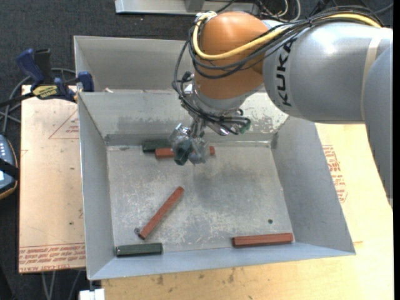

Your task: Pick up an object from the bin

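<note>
Gripper [190, 150] low over red-brown bar [164, 153] at far wall of bin [94, 167] | grip state we cannot tell | nothing lifted; pick remains

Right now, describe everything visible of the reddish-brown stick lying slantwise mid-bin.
The reddish-brown stick is a long, slim, straight bar, matte, perhaps wood or plastic. It lies flat on the bin floor, slanting from lower left to upper right, its lower tip greyish. Nothing touches it; the gripper hangs apart, farther back.
</note>
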Motion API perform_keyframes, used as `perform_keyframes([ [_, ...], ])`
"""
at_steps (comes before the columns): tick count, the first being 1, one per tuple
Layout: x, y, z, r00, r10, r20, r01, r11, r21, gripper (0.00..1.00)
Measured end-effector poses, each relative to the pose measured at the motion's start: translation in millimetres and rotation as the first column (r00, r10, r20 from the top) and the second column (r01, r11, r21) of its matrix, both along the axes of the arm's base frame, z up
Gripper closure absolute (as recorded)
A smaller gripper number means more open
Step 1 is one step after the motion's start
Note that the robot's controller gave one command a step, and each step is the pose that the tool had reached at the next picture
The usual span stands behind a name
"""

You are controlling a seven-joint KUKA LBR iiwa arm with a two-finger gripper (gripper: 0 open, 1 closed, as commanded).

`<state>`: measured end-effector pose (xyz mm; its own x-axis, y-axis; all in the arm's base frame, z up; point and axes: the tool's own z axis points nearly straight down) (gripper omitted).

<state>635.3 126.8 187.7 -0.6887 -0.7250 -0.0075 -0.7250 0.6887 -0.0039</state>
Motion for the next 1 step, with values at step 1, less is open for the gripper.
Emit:
perform_keyframes([
  [1,1.2,4.8,76.5,0.999,-0.05,0.004,0.05,0.999,0.002,1.0],
])
